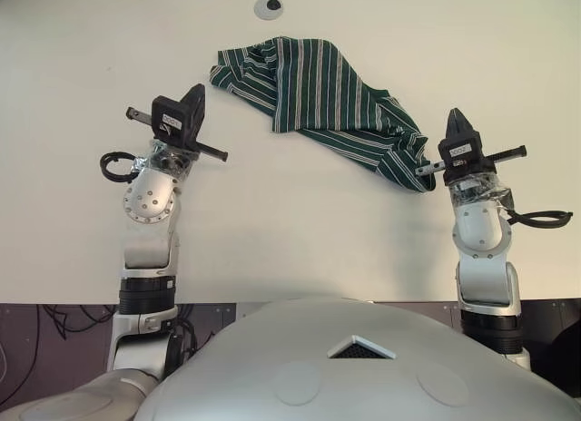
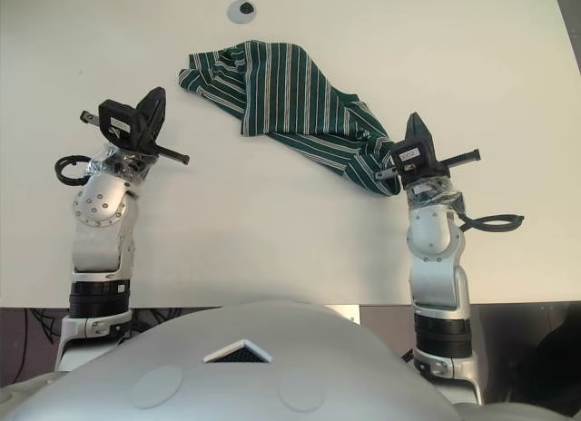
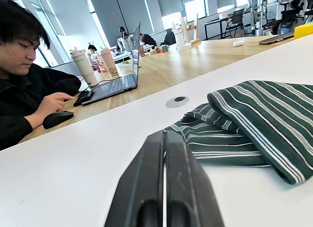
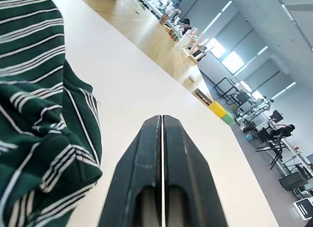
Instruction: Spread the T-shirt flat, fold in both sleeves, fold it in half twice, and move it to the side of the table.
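Striped T-shirt (image 1: pixel 318 99) is seen bunched on the surface (image 1: pixel 272 230); judged light and limp. Hold is best taken at outer edges. Left tool (image 1: pixel 193 105) and right tool (image 1: pixel 456 126) are clenched, empty.

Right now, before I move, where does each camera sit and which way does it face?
Left eye: on the head, looking down over the table at the shirt; left arm and right arm show.
Right eye: same head, same scene, slightly offset.
Left wrist: on the left arm, low, facing the shirt past its shut left fingers.
Right wrist: on the right arm, looking along its shut right fingers, shirt beside them.
Shared: all four show the shirt.
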{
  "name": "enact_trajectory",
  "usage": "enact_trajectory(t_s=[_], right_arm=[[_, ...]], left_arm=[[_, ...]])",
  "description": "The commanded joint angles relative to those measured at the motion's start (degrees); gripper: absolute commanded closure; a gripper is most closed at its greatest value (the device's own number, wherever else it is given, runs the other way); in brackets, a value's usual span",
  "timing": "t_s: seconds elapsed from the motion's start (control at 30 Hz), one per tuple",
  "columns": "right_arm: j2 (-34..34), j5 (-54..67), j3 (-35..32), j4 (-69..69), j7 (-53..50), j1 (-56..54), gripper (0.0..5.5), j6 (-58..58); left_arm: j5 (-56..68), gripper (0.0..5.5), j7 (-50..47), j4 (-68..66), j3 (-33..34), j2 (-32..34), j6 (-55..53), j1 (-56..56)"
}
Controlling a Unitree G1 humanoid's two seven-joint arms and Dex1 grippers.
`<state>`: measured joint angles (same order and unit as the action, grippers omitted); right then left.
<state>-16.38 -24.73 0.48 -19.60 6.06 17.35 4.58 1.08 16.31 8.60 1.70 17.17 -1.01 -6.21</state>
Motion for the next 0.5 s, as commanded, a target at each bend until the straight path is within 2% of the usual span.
enact_trajectory(t_s=[0.03,0.2,0.33,0.5], right_arm=[[-0.5,0.1,1.1,2.0,0.8,-0.4,5.47,0.5],[-0.2,2.2,1.6,4.1,2.1,-1.6,5.47,1.2],[0.8,7.9,1.2,10.5,5.4,-8.9,5.47,3.1],[-0.3,8.8,2.8,17.9,5.7,-14.6,5.47,1.8]], left_arm=[[-1.6,5.50,-0.2,-0.1,-1.5,0.0,-0.2,0.0],[-2.8,5.50,-0.9,-1.3,-2.8,-0.7,0.2,0.6],[-3.5,5.50,-2.1,-2.5,-3.4,-1.8,0.8,0.6],[-4.2,5.50,-2.8,-3.9,-4.2,-2.7,1.5,1.3]])
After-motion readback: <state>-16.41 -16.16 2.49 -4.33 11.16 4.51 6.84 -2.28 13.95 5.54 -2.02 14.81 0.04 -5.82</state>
